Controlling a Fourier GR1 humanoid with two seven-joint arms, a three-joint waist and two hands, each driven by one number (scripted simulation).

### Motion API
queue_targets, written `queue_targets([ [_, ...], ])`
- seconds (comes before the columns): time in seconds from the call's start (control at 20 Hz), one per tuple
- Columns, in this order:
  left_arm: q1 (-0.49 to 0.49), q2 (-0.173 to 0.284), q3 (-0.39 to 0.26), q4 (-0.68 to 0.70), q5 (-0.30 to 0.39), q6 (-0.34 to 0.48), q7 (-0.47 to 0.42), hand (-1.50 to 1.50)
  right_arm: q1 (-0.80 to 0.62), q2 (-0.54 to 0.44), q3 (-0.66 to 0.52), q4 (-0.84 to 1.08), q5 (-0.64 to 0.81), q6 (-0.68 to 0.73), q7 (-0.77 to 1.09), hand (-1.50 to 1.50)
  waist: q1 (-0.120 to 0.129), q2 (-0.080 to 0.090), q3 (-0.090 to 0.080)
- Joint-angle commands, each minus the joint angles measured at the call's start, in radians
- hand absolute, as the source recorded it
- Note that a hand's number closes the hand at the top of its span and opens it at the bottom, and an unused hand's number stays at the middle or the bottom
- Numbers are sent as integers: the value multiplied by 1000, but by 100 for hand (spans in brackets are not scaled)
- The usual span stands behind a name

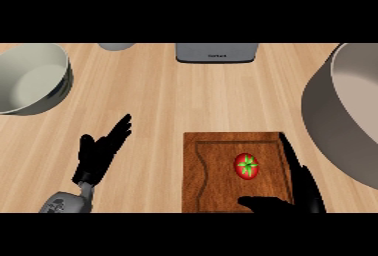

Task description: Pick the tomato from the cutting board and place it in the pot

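right hand (299, 192) fingers spread beside tomato (247, 165), untouched

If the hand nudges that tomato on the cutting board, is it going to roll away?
Probably, a little. The tomato looks round and glossy, so a sideways push could roll it across the flat cutting board. The smooth skin may also slip between fingers. The right hand is open beside it, so closing from both sides seems safer.
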Motion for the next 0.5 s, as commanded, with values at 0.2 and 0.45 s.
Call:
queue_targets([
  [0.2, 20, -8, 30, 26, -32, -29, -40, 0, 31, 67, -64, 137, -205, 0, -309, -150, 1, 1, 0],
  [0.45, 26, 6, 63, -42, -20, -65, 26, 0, -13, 111, -110, 180, -298, 33, -349, -150, 4, 0, 0],
])
